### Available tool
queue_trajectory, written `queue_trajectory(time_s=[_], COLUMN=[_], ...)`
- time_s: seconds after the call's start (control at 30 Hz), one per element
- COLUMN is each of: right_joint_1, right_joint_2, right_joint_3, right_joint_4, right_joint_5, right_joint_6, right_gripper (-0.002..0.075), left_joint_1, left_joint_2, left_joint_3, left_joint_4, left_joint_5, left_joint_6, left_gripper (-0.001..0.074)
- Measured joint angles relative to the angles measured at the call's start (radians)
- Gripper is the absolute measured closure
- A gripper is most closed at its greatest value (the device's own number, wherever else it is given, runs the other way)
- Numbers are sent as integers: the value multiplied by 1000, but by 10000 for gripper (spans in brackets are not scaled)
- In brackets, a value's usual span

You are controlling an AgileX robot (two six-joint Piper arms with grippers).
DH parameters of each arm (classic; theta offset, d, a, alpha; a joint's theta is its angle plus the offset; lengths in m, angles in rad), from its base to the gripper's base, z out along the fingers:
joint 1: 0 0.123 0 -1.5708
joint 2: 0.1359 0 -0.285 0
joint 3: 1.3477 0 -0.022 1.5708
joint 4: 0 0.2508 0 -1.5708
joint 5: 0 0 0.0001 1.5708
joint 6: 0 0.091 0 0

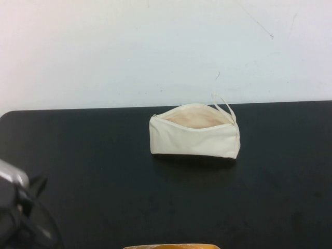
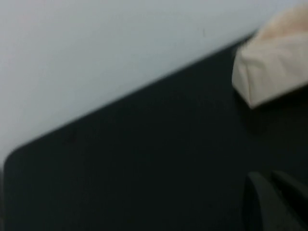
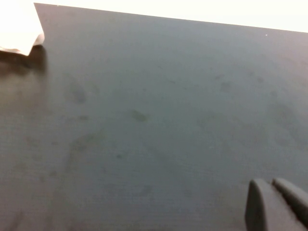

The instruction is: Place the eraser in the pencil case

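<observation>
Reaching blind risks tipping your open pencil case [image 1: 194,139]; no eraser shows, left gripper [image 2: 274,202] and right gripper [image 3: 276,204] both look closed, empty.

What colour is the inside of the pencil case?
Pale peach, seen best in the high view through the open top of the pencil case.

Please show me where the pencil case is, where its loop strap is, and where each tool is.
pencil case [image 1: 194,140]: high view, front fabric wall.
loop strap [image 1: 226,108]: high view, thin loop at the case's right end.
left tool [image 2: 272,202]: left wrist view, dark fingers above the table.
right tool [image 3: 274,204]: right wrist view, fingers close together above the table.
</observation>
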Motion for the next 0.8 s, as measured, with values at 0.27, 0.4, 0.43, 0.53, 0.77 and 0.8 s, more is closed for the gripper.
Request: queue_trajectory(time_s=[0.27, 0.4, 0.43, 0.53, 0.77, 0.8], right_joint_1=[0, 0, 0, 0, 0, 0], right_joint_2=[0, 0, 0, 0, 0, 0], right_joint_3=[0, 0, 0, 0, 0, 0], right_joint_4=[0, 0, 0, 0, 0, 0], right_joint_5=[0, 0, 0, 0, 0, 0], right_joint_6=[0, 0, 0, 0, 0, 0], right_gripper=[727, 727, 727, 727, 727, 727], left_joint_1=[18, 113, 141, 253, 490, 511], left_joint_2=[-95, -247, -279, -391, -601, -621], left_joint_3=[81, 102, 112, 152, 328, 357], left_joint_4=[-92, -229, -270, -469, -785, -804], left_joint_5=[19, 38, 38, 42, -51, -61], left_joint_6=[4, 26, 47, 185, 542, 553], left_gripper=[736, 736, 736, 736, 736, 736])
